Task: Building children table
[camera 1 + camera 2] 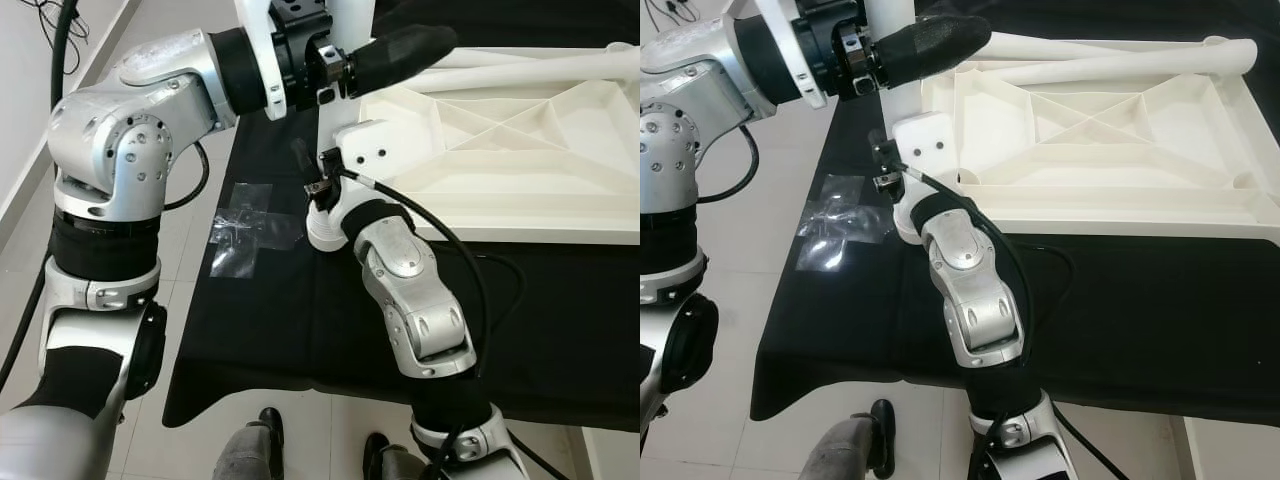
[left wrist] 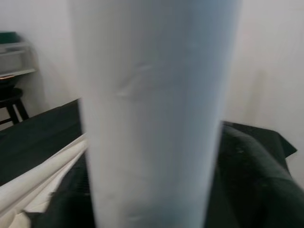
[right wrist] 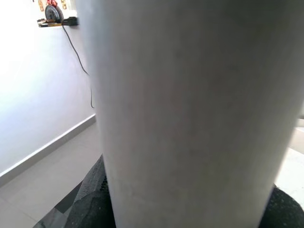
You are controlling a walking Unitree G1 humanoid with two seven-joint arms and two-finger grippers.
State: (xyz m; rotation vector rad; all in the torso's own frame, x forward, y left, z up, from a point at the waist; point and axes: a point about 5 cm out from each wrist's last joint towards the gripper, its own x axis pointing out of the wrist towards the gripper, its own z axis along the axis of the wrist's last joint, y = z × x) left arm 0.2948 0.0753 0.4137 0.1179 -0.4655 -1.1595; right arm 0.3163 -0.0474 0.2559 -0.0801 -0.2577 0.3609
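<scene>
2 tools (image 1: 335,70) (image 1: 318,185) clamped on upright white leg (image 1: 895,50) at upturned tabletop's (image 1: 1120,140) corner.

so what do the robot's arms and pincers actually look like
Both arms are silver metal shells joined by black segments. The left arm has rounded housings dotted with small screws. The right arm carries a thin black cable looping along it. The left pincer has long black fingers.

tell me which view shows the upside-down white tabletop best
The right eye view: the tabletop shows nearly whole, ribs up, on the black cloth. The left eye view cuts off its right side. The left wrist view catches an edge.
</scene>
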